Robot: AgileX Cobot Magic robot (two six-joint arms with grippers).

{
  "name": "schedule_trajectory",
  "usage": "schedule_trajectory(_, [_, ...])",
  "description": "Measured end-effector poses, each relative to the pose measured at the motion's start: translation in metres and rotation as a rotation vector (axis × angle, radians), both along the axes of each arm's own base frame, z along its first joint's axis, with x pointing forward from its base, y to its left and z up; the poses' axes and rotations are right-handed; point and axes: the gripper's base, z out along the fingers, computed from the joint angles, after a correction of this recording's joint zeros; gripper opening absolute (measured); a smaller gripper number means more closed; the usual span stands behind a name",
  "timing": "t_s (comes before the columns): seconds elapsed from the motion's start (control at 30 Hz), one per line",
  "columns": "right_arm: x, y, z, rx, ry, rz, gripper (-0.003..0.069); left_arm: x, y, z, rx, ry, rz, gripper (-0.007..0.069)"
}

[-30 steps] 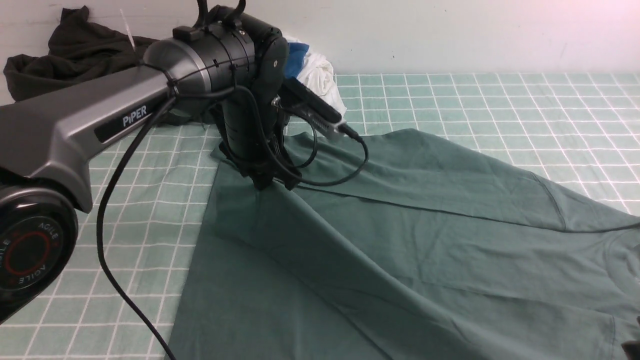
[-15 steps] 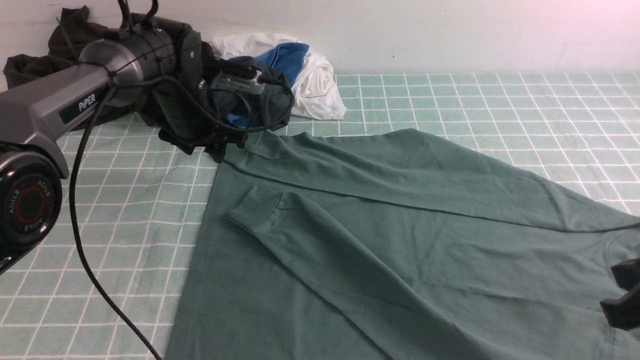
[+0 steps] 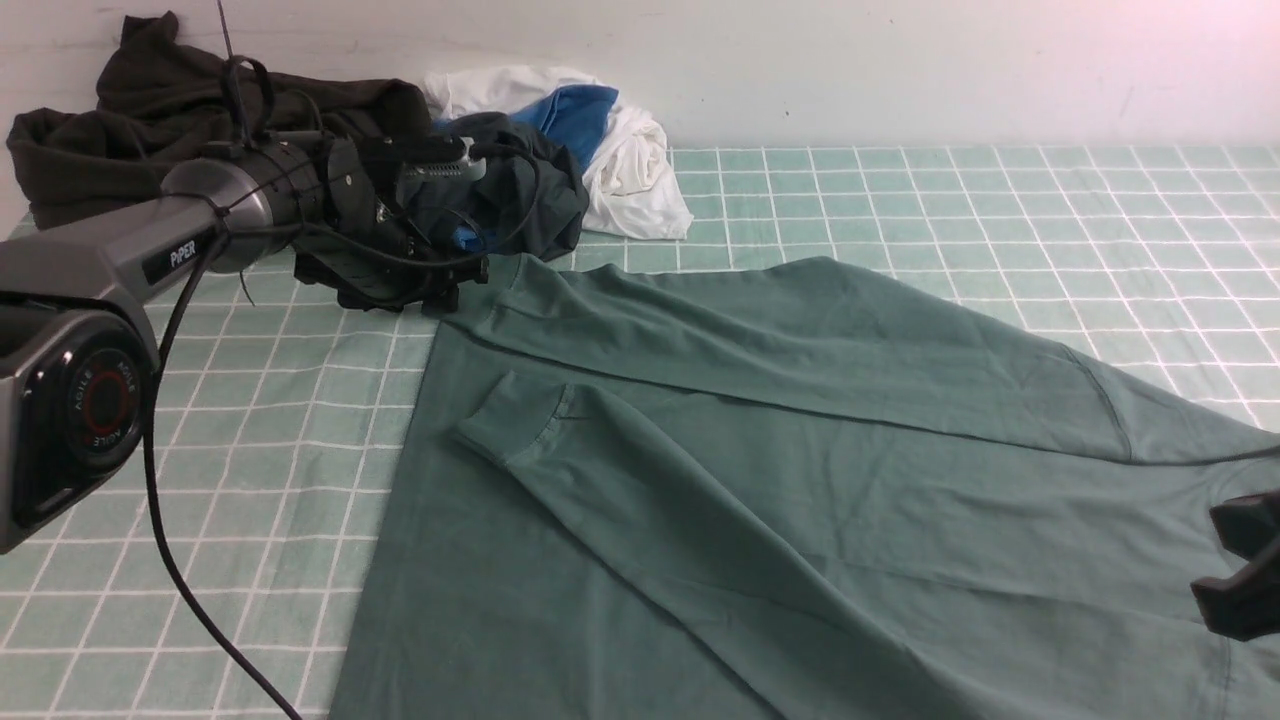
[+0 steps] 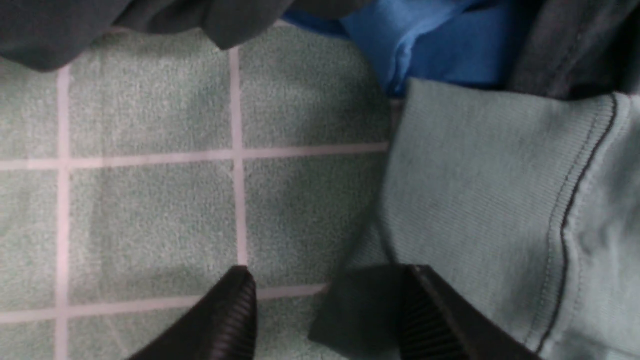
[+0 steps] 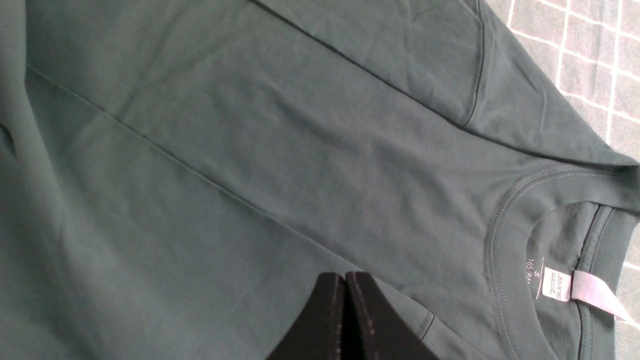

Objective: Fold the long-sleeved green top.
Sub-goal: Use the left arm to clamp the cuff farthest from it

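green long-sleeved top (image 3: 800,480) is laid flat across the checked surface (image 3: 950,200), with one sleeve already folded over the body. the left claw (image 4: 330,320) is held wide at the far cuff (image 4: 480,200), one jaw over bare surface and the other at the cuff's edge, with nothing gripped. the right claw (image 5: 345,320) is closed and empty above the fabric, near the neck label (image 5: 555,287). for a clean grasp, the ribbed cuff should be brought fully between the jaws. the blue cloth (image 4: 425,45) and dark garment (image 3: 520,200) just beside it should be kept out of the pinch.
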Motion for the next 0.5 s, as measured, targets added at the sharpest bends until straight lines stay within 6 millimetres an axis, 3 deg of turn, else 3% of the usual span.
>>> schedule_trajectory(0.13, [0.0, 0.0, 0.0, 0.0, 0.0, 0.0, -0.0016, 0.0, 0.0, 0.0, -0.003, -0.002, 0.001, 0.0234])
schedule_trajectory(0.27, [0.0, 0.0, 0.0, 0.0, 0.0, 0.0, -0.0016, 0.0, 0.0, 0.0, 0.001, -0.003, -0.006, 0.0055])
schedule_trajectory(0.5, [0.0, 0.0, 0.0, 0.0, 0.0, 0.0, -0.0016, -0.003, 0.0, 0.017, 0.042, -0.019, -0.068, -0.0002])
